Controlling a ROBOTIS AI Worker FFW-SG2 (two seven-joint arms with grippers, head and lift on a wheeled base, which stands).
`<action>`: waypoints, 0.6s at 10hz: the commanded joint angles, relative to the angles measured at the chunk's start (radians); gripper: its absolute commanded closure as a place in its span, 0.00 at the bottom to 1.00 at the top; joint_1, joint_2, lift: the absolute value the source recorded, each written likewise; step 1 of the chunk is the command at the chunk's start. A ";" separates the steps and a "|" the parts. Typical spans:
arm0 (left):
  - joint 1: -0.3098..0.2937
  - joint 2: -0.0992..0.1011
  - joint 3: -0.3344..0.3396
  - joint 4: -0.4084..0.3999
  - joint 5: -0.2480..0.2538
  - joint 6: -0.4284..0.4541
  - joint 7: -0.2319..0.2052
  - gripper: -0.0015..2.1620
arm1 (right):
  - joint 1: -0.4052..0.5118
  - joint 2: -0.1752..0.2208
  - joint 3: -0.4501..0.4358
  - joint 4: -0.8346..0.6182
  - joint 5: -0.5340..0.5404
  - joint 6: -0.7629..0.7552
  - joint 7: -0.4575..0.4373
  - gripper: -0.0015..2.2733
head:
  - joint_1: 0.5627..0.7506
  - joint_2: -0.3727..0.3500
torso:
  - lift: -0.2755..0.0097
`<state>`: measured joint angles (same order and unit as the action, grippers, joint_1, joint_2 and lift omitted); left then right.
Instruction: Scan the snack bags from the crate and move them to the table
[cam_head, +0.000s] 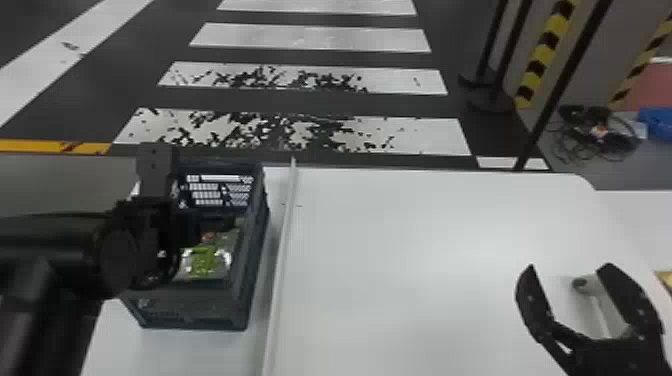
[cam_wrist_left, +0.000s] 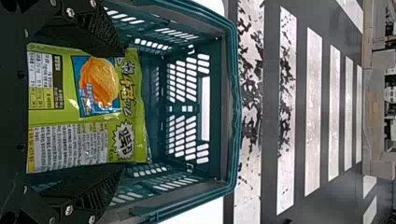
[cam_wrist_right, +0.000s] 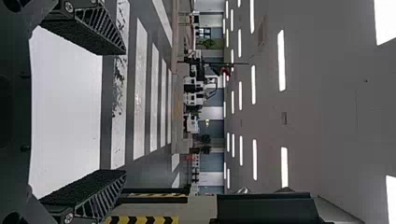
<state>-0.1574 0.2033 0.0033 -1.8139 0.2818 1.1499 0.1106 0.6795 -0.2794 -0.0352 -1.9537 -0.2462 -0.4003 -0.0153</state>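
Your left gripper (cam_wrist_left: 124, 109) is open, with 1 finger by each of 2 sides of the green snack bag (cam_wrist_left: 88, 142) in the crate (cam_wrist_left: 235, 100). The bag looks light, soft and a bit slippery, and the snacks could crack. Pinch it gently across the middle. Your right gripper (cam_head: 569, 266) is open and empty near the table (cam_head: 425, 225).

"Any writing to be seen?"

"On the green snack bag (cam_wrist_left: 65, 112), left part of the left wrist view: large stylised lettering (cam_wrist_left: 125, 95) along one end, beside dark characters on a white burst (cam_wrist_left: 124, 141)."

"And the finer print?"

"A pale block of dense lines (cam_wrist_left: 70, 145), lower left, and a ruled table (cam_wrist_left: 41, 74), upper left. Both are too small to make out."

"The blue picture panel (cam_wrist_left: 84, 105)?"

"It bears tiny lettering, also illegible."
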 joint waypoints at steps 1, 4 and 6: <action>-0.011 -0.002 -0.011 0.030 -0.021 0.018 0.001 0.07 | 0.000 -0.003 0.000 0.004 -0.002 -0.015 0.000 0.04 | 0.70 0.51 | 0.63; -0.036 -0.004 -0.012 0.087 -0.024 0.052 0.009 0.07 | 0.000 -0.004 0.001 0.009 -0.002 -0.024 0.000 0.04 | 0.70 0.52 | 0.63; -0.077 -0.012 -0.014 0.133 -0.024 0.104 0.001 0.07 | 0.002 -0.004 0.001 0.013 -0.002 -0.036 0.000 0.04 | 0.70 0.52 | 0.63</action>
<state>-0.2228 0.1945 -0.0105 -1.6937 0.2577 1.2396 0.1123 0.6807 -0.2838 -0.0337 -1.9413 -0.2485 -0.4339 -0.0153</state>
